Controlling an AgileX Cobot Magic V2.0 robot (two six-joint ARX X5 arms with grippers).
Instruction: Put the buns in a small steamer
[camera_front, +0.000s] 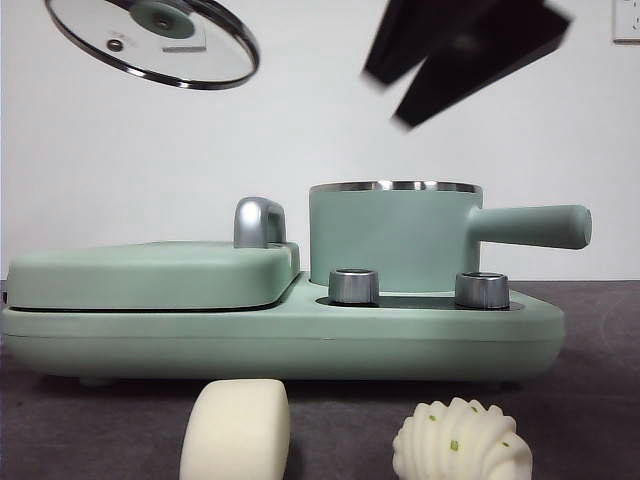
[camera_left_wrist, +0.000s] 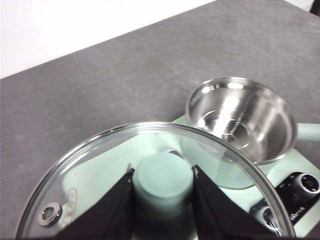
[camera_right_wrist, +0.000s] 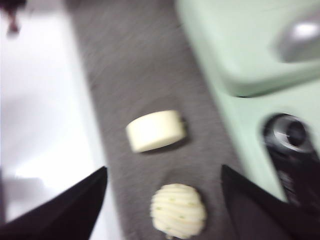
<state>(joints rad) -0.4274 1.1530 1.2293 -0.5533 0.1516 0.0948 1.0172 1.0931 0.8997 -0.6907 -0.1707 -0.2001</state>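
Note:
The mint-green small steamer (camera_front: 390, 235) stands uncovered on its base, long handle to the right; its steel inside (camera_left_wrist: 240, 120) looks empty. My left gripper (camera_left_wrist: 162, 187) is shut on the green knob of the glass lid (camera_front: 150, 40), held high at the upper left. The smooth bun (camera_front: 236, 428) and the ridged bun with green flecks (camera_front: 462, 440) lie on the dark table in front of the appliance. My right gripper (camera_right_wrist: 162, 182) is open, high above both buns (camera_right_wrist: 155, 131) (camera_right_wrist: 178, 210); it shows blurred at the top right of the front view (camera_front: 455, 50).
The flat green griddle section (camera_front: 150, 275) with a silver handle (camera_front: 258, 220) fills the left of the appliance. Two steel dials (camera_front: 353, 286) (camera_front: 482, 289) sit on the base in front of the steamer. A white wall stands behind.

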